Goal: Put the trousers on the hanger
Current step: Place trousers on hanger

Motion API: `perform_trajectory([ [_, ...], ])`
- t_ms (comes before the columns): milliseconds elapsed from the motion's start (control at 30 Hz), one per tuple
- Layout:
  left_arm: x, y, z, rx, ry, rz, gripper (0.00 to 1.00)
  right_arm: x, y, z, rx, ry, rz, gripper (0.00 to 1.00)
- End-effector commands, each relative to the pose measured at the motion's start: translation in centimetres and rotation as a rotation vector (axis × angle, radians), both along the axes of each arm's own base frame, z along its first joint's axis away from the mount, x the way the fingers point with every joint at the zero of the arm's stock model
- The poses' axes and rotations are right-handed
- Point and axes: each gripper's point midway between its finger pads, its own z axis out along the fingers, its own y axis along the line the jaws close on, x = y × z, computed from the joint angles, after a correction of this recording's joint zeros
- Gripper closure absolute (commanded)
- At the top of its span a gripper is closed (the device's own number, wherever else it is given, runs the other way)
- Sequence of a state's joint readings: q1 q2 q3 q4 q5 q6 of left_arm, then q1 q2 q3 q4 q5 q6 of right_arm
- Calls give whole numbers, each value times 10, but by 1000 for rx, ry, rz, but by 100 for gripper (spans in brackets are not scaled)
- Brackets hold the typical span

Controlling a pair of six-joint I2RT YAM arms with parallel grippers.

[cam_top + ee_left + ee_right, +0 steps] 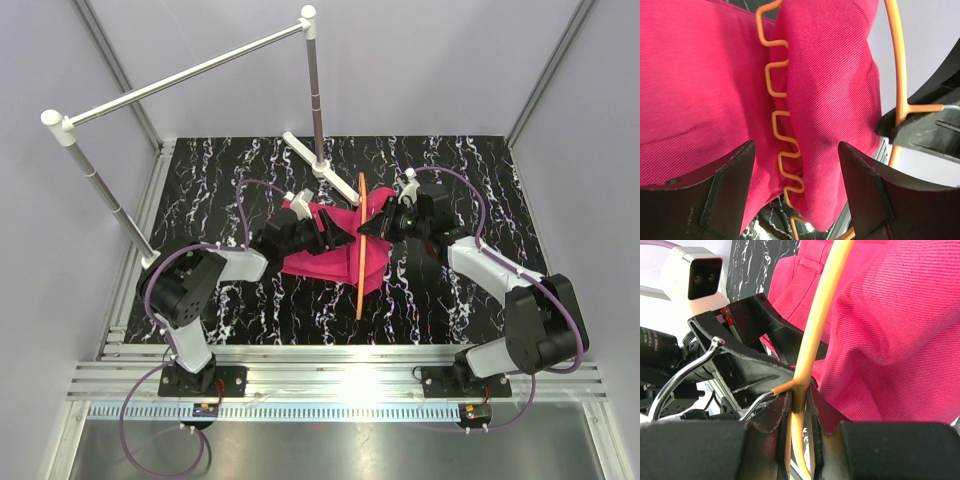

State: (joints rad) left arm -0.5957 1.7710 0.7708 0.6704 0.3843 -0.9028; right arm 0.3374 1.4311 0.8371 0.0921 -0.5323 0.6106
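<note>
Top external: trousers (322,262) bunched mid-table between both arms, draped over hanger (359,290), seen edge-on, running near to far. Left gripper (342,234) spread wide, fingers either side of wavy lower bar (776,80) and a fold of cloth, not closed on them. Right gripper (375,231) pinched narrow on hanger frame, right beside wire hook (714,344). Silver rail (190,75) overhead at far left, well apart.

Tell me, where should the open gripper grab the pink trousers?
Probably the thick fold of the trousers bulging between the wavy bar and curved arm of the hanger. The left gripper faces it, open, so closing straight on from there should catch plenty of cloth; the flat part offers no edge.
</note>
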Motion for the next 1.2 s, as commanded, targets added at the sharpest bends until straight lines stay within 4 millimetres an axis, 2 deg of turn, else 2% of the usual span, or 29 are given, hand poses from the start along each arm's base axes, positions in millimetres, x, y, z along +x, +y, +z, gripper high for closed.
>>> perform_trajectory([
  [0,11,-16,29,-65,-81,-2,30,9,-1,25,28,-108,-1,100],
  [400,14,-40,19,-75,-56,-43,30,9,-1,25,28,-110,4,100],
  [467,13,-43,18,-85,-52,-52,37,9,-1,24,27,-108,1,100],
  [500,13,-44,18,-92,-49,-57,44,8,-1,24,28,-108,2,100],
  [533,11,-47,21,-116,-53,-68,65,8,-1,25,27,-109,-1,100],
  [633,9,-50,27,-168,-58,-83,88,8,-3,25,24,-112,-9,100],
  [733,7,-50,34,-213,-61,-83,99,8,-7,25,22,-111,-34,100],
  [800,7,-41,35,-230,-57,-62,100,7,-12,26,22,-109,-59,100],
  [833,9,-38,47,-268,-78,-50,100,8,-14,26,17,-114,-76,100],
  [867,11,-27,46,-276,-74,-27,100,5,-18,27,18,-113,-99,100],
  [900,12,-22,58,-313,-86,-19,100,7,-22,28,16,-120,-125,100],
  [1000,17,-4,69,-352,-95,6,100,2,-30,35,38,-141,-174,100],
  [1100,20,9,83,-391,-111,7,100,0,-35,45,80,-168,-220,100],
  [1167,19,15,98,-428,-132,3,100,1,-34,43,97,-161,-232,100],
])
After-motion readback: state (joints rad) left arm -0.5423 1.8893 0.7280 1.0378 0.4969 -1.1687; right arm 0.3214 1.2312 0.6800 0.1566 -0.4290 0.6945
